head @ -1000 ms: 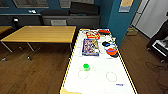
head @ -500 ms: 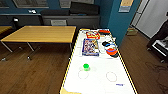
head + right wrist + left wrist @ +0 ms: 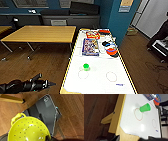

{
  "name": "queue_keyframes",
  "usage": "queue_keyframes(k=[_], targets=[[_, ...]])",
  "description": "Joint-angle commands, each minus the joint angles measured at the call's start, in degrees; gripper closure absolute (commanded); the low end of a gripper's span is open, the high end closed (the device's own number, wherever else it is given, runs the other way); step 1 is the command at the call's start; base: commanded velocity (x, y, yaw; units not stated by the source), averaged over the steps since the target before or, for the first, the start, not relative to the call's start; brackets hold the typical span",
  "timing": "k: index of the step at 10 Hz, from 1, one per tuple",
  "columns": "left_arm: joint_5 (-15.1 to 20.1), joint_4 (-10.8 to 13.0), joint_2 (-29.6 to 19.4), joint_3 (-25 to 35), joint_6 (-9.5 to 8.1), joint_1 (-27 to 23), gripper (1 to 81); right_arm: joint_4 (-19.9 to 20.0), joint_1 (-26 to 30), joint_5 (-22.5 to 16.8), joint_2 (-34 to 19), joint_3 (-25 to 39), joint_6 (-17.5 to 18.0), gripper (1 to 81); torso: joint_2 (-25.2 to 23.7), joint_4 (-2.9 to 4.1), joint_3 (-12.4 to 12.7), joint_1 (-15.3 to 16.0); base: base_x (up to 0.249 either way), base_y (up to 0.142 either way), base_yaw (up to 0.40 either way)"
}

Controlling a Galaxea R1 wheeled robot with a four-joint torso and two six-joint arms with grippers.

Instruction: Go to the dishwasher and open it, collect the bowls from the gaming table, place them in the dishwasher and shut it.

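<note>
Where the head view looks down, the gaming table [image 3: 100,80] stretches away as a long smooth white worktop with yellow-tan edging, two thin red rings printed on its near part. A bright green cup [image 3: 86,66], small and tapered, stands on it just beyond the left ring. Farther along lie a flat purple game box [image 3: 90,47], a red and yellow game box [image 3: 93,35] and a cluster of round dark, blue and orange discs [image 3: 111,49] by the right edge. A plain yellow-wood table [image 3: 41,34] on thin metal legs stands to the left on the dark wooden floor [image 3: 37,65]. The left claw [image 3: 48,83], black and jointed, hangs low beside the worktop's near left corner, touching nothing; whether it is released or clenched I cannot tell.

From the left wrist, the green cup [image 3: 145,107] looks like a tapered plastic tumbler standing at the edge of one red ring on the finely speckled white top [image 3: 134,124], whose tan wooden side and leg show alongside.

From the right wrist, a glossy yellow-green colander bowl [image 3: 27,130], pierced with small holes and bearing a loop handle, sits close under the camera above the robot's dark base and the wooden floor. The right claw's grip cannot be made out.
</note>
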Motion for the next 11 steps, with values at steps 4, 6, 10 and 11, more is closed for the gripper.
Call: queue_keyframes(k=[4, 6, 10, 11], targets=[[10.90, -0.37, 11.58, -10.06, -11.73, -17.21, 1.0, -1.28, 2.68, -4.57, -1.02, 0.14, -0.18, 81.1, 0.02, 0.00, 0.00, 0.02, 0.000, 0.000, 0.000], [13.63, 0.33, 15.97, -11.20, -13.57, -19.84, 1.0, -1.28, 3.21, -5.00, -0.49, 0.48, -0.26, 81.1, 0.02, -0.02, 0.00, 0.02, 0.000, 0.000, 0.000], [13.89, -0.02, 25.45, -18.83, -14.01, -21.51, 1.0, -1.28, 4.70, -6.49, 0.39, 0.30, -0.18, 81.1, 0.05, -0.02, 0.00, 0.05, 0.000, 0.000, 0.000], [14.24, -0.11, 27.49, -20.61, -14.36, -22.14, 1.0, -1.28, 5.05, -6.85, 0.47, 0.48, -0.18, 81.1, 0.06, -0.02, -0.02, 0.05, 0.000, 0.000, 0.000]])
